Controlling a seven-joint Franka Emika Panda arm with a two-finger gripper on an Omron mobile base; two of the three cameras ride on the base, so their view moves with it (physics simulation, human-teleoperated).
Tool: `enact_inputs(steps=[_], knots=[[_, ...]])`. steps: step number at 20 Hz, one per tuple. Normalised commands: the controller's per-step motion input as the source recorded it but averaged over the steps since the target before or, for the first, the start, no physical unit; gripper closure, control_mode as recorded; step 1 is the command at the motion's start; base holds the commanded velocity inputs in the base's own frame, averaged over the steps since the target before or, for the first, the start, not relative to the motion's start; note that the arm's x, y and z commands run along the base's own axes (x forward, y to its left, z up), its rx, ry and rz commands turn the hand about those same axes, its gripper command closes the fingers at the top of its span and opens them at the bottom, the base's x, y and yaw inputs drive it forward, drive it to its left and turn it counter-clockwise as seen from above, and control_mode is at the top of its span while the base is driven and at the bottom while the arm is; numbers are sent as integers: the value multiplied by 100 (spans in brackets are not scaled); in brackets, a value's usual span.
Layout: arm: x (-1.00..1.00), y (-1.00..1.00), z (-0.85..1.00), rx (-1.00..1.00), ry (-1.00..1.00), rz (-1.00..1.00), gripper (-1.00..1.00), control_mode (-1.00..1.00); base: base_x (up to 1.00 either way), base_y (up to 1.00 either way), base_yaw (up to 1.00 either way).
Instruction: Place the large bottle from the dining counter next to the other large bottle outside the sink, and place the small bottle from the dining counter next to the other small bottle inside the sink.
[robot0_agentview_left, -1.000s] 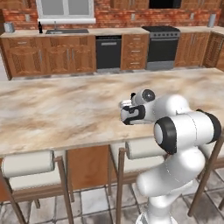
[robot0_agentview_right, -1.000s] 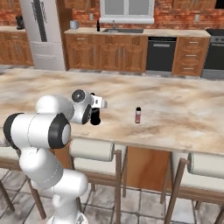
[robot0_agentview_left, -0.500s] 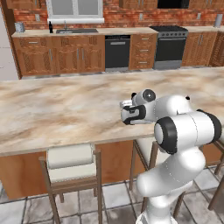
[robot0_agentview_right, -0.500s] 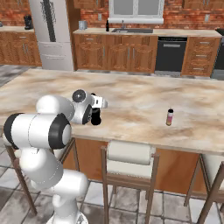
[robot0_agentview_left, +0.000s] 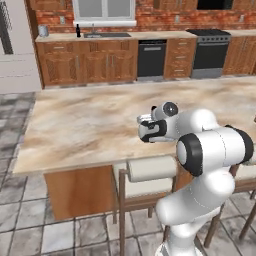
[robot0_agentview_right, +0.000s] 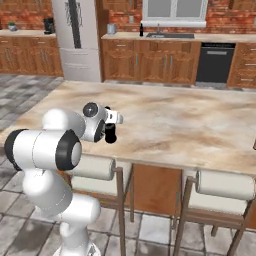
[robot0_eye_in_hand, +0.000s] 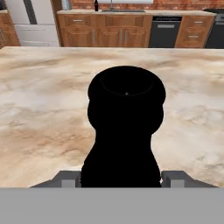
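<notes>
The end effector (robot0_eye_in_hand: 121, 179) held the large bottle (robot0_eye_in_hand: 124, 127) pinched between its two fingers, the black waisted body lying along the hand's own line of sight with its round end pointing away from the camera. In the right base view the bottle (robot0_agentview_left: 150, 131) rode at the arm's tip, carried above the dining counter (robot0_agentview_left: 85, 130) – its marbled beige stone spreading out in front of the gripped load. Beyond that counter's far edge lay a strip of grey floor tile, then the wooden cabinet run along the brick wall. There, under the window, sat the sink (robot0_agentview_right: 171, 36) with its tap, and just beside it stood the other large bottle (robot0_agentview_right: 141, 30), upright on the cabinet top outside the basin. That spot lay almost straight ahead of the end effector but well apart – likely too far for the arm alone, so the base would probably have to carry the bottle across.
</notes>
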Motion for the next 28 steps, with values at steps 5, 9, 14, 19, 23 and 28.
enact_inputs(steps=[5,9,14,19,23,28], knots=[[0,0,0,0,0,0,100,100,0,100,2],[0,0,0,0,0,0,100,100,0,100,2],[0,0,0,0,0,0,100,100,0,100,3],[0,0,0,0,0,0,100,100,0,100,4],[0,0,0,0,0,0,100,100,0,100,4],[0,0,0,0,0,0,100,100,10,96,3]])
